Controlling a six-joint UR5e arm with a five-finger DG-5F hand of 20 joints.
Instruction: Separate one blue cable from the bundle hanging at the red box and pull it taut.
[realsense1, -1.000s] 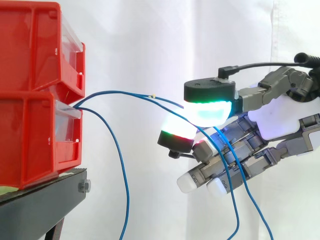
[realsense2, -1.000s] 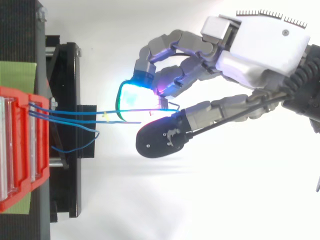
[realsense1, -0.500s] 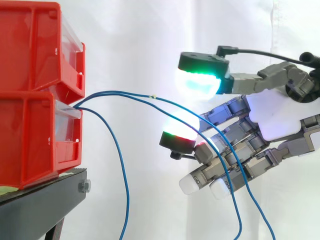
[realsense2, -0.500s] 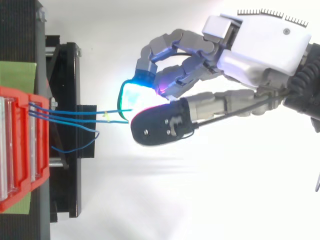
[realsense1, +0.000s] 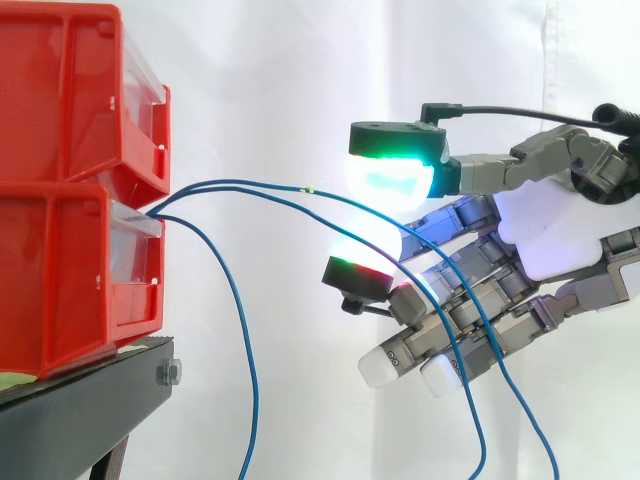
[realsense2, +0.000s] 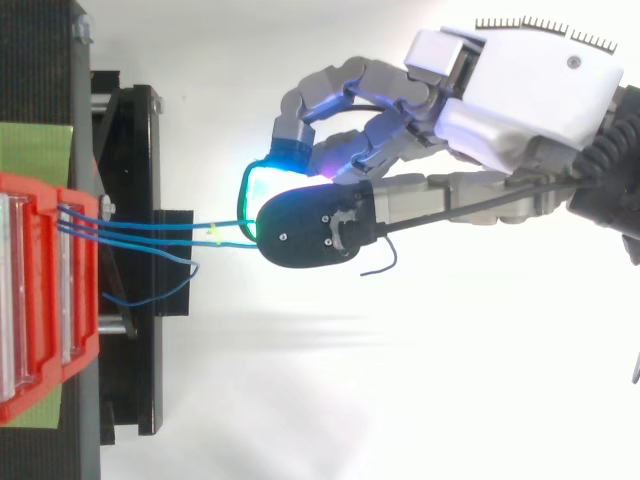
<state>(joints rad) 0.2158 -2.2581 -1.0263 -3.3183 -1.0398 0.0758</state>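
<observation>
Hand (realsense1: 540, 230): is staying about half open, holding nothing now.
Blue cable (realsense1: 240, 183): is probably slipping free, so no pulling yet.

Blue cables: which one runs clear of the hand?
The lowest cable: it drops steeply beside the red bins, while the other two arc across to the hand.

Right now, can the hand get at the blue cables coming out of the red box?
Probably yes: the blue cables pass through the gap between the hand's thumb pad and a lower fingertip, with nothing else between.
</observation>
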